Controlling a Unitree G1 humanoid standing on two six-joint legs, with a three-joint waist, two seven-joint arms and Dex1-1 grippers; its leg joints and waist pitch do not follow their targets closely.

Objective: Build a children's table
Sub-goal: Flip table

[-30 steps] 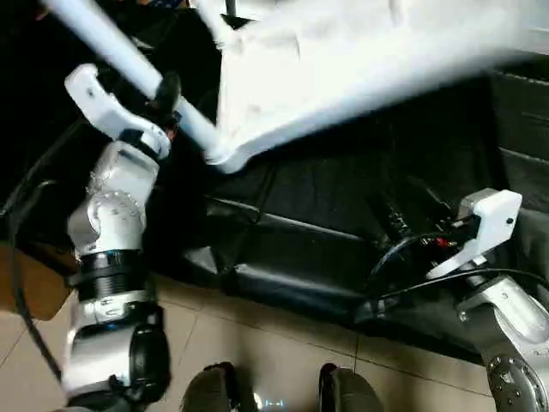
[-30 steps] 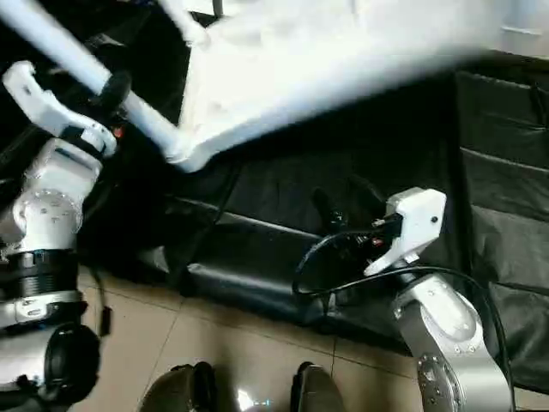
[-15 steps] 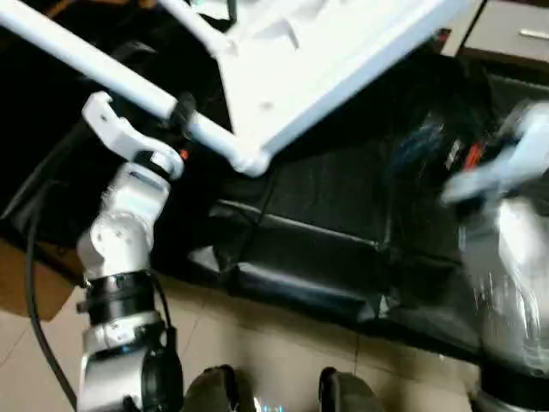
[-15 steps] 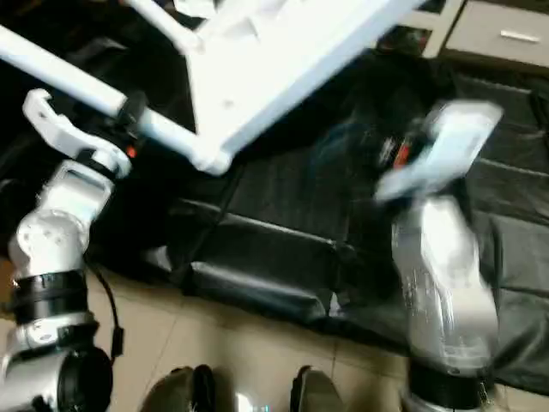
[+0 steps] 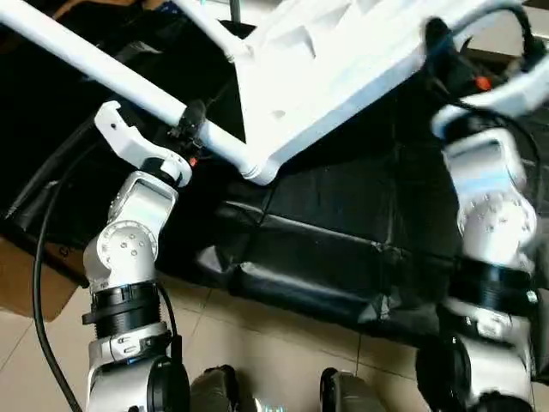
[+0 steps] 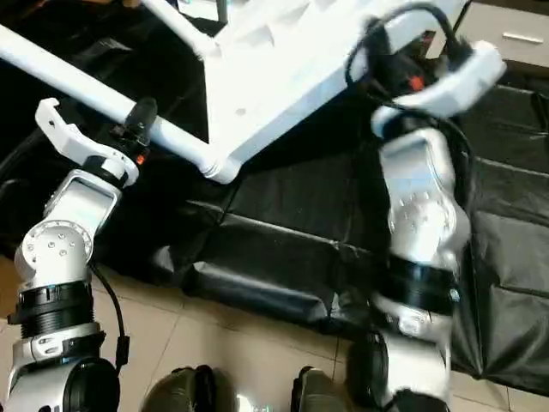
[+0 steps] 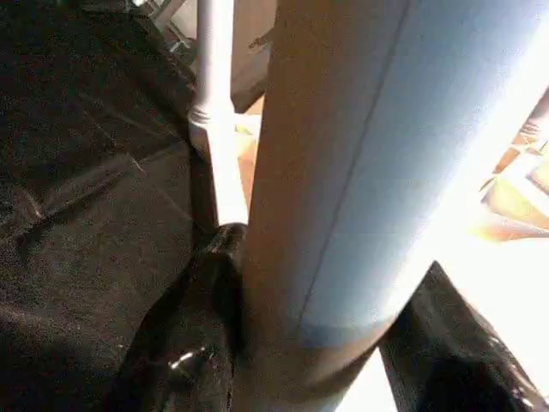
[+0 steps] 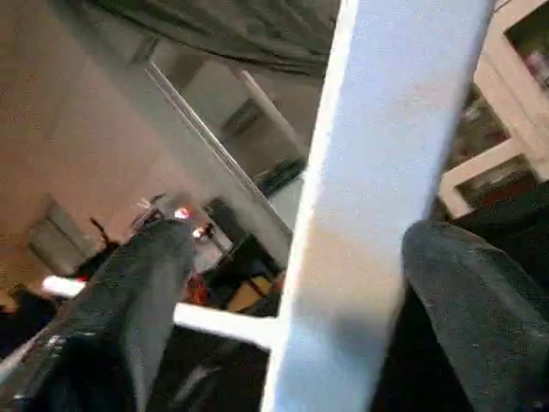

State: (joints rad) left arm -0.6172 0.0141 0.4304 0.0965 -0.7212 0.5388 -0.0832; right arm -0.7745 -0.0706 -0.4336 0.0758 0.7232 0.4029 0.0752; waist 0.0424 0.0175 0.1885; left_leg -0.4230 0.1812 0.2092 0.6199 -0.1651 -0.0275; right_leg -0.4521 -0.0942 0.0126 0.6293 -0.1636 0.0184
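Left fingers point(image 7: 202, 343): dark pads pressed against either side of a white tube leg point(image 7: 343, 172), pinching it. From the head views, the left gripper point(image 5: 190, 120) holds this leg a little out from the corner socket point(image 5: 257, 167) it is seated in. Probable reason: a grip near the joint gives leverage over the whole assembly without bending the leg.

Right fingers point(image 8: 137, 292): one on each side of a pale edge, apparently the table's rim; the right-hand pad touches it, the left-hand one shows a gap. Reads as a loose straddle, not yet a firm clamp. The right gripper point(image 6: 390, 64) sits up at the near, right-hand side of the table top point(image 6: 283, 60).

Table top: lifted and tilted, ribbed underside facing the camera, near corner lowest. A second leg point(image 5: 202, 26) runs off the upper side.

Below: black sheeting point(image 5: 326, 223) over a low surface, tiled floor point(image 5: 257, 343) nearer the robot's feet.

Judgement: two-point hold, leg and rim, to carry or turn the table; legs seated at the corners in view.
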